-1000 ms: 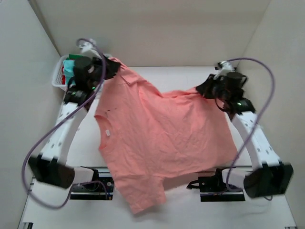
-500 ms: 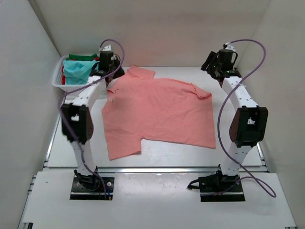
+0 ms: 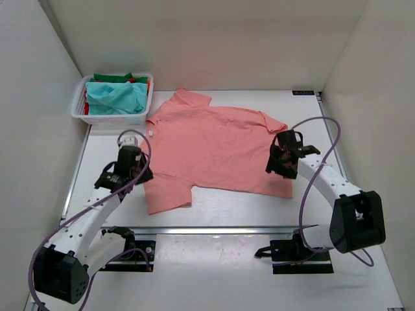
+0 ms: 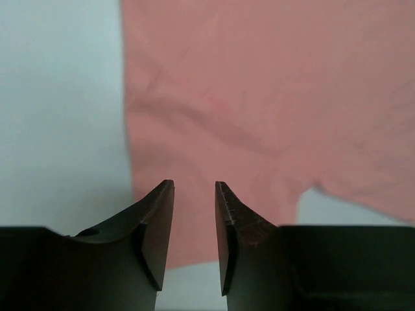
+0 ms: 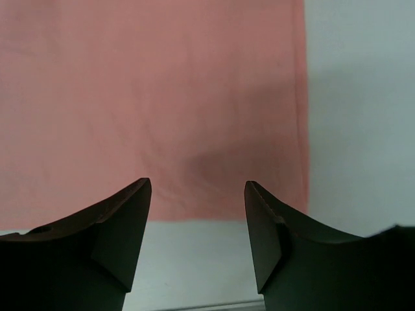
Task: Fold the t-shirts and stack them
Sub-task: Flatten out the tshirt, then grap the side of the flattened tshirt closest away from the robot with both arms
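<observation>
A salmon-pink t-shirt lies spread flat on the white table, collar to the left and hem to the right. The left gripper hovers at the edge of its near-left sleeve. In the left wrist view that gripper is open and empty, with the pink cloth below and ahead of it. The right gripper hangs over the near-right hem corner. Seen from the right wrist, this gripper is open with nothing between its fingers, and the shirt's edge lies just ahead. Teal, green and red t-shirts lie in a basket.
The white lattice basket stands at the back left corner of the table. White walls close in the left, back and right sides. The arms' bases sit on the near edge.
One second ago both grippers held the pink shirt up in the air. It has since been laid flat and let go, and both arms have pulled back to its near edge with open jaws.
</observation>
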Available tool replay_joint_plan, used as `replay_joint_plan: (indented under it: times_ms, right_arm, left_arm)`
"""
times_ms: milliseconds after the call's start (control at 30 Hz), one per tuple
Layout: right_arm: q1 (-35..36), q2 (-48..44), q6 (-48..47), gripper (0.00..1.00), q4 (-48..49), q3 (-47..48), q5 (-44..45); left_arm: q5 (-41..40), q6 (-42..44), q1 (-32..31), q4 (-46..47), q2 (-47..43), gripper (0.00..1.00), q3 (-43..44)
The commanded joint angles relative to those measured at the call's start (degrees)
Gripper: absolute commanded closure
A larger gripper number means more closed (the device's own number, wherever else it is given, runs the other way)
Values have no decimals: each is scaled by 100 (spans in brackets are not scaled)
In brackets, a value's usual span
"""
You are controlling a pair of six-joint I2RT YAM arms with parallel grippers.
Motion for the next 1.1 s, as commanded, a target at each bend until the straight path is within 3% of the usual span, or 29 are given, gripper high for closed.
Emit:
replay_joint_plan:
  times_ms: [0,67,133,200,333,500,833,867,900,1000,1067]
  right_arm:
    - [-126,-618,400,44,-477,-505,348]
    - [-231,-750,383,43,-696,-577,322]
    - [-337,-751,304,42,-811,-700,235]
    - [-390,-786,207,41,-890,-718,226]
    - [-618,-935,102,40,-741,-814,59]
    - [-671,-874,49,40,-644,-920,-12]
    - [-803,-531,-109,35,-425,-1183,-73]
    - [-777,-444,-136,35,-372,-1227,-91]
    - [-811,-347,-171,35,-302,-1271,-143]
    - [-768,-102,-197,35,-196,-1333,-249]
    - [-698,74,-206,37,-187,-1342,-276]
  left_arm:
    - [-271,-591,-252,-937,-236,57,-506]
    - [-614,-943,-771,-1280,-106,54,-234]
    - [-160,-988,-537,-1395,27,56,-434]
    - [175,-1224,-491,-1378,10,50,-759]
    - [-113,-1777,-789,-1536,-525,41,-1078]
    - [421,-1884,-412,-1343,-658,43,-1595]
    - [80,-1999,-702,-649,185,43,-2000]
    - [106,-1990,-685,-544,247,44,-2052]
    - [97,-1946,-676,-447,325,65,-2001]
    - [88,-1911,-763,-332,379,94,-1852]
    - [158,-1850,-763,-376,344,100,-1764]
